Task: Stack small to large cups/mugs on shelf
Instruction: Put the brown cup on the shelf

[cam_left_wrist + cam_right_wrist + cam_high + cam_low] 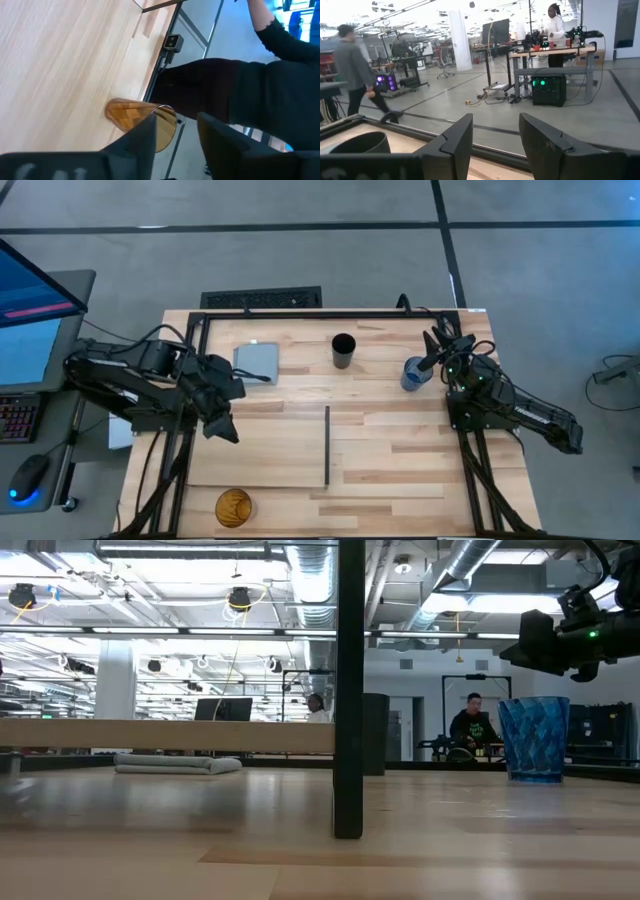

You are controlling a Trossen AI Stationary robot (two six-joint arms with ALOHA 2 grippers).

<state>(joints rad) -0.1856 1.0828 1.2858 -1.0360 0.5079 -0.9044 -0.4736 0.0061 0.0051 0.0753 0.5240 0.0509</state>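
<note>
The amber cup [233, 506] stands on its base at the table's near left; the left wrist view shows it [135, 117] just beyond my left gripper [176, 121], which hangs open over the shelf's left end [228, 430] and holds nothing. The pale shelf board [265, 450] has a black strip [327, 445] along its right edge. At the far middle the black cup [343, 350] stands upright. The blue cup [414, 373] stands at the far right [534, 738], beside my right gripper [437, 346], which is open [495, 120] and holds nothing.
A grey-blue pad [258, 363] lies flat at the far left, behind the shelf. A black frame rail [330, 313] runs along the table's far edge. A person in dark clothes [260, 85] stands close to the table's near edge by the amber cup.
</note>
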